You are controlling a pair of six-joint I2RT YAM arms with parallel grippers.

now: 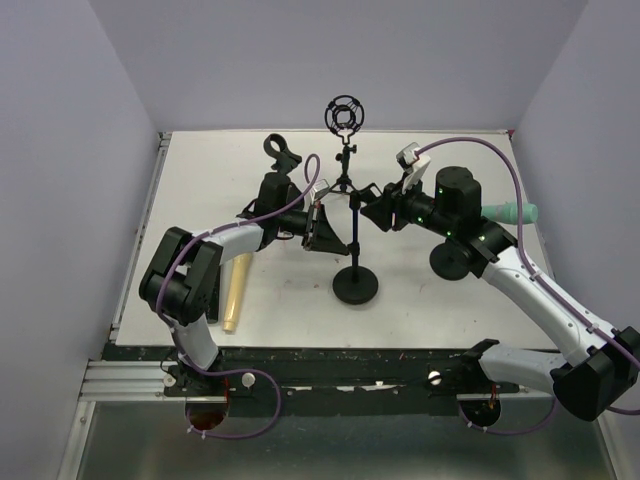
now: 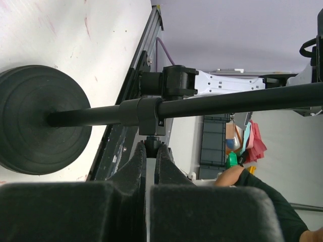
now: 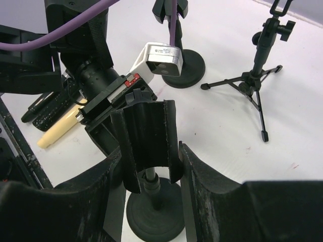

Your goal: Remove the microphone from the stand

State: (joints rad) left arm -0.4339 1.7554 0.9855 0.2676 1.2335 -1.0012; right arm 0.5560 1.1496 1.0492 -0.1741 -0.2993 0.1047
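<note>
The white table (image 1: 200,200) carries a black round-based stand (image 1: 356,286) near its middle. Behind that stand a small black tripod (image 1: 346,172) spreads its legs. Left of the stand lies a cream cylinder (image 1: 236,292) — lengthwise, towards the front edge. Right of the stand sits another round black base (image 1: 450,263), and farther right — a teal object (image 1: 512,212)

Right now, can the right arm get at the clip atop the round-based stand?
Probably yes: the right gripper is closed around the clip, nothing in between. The left gripper, shut, sits lower on the pole's clamp, holding it.
</note>
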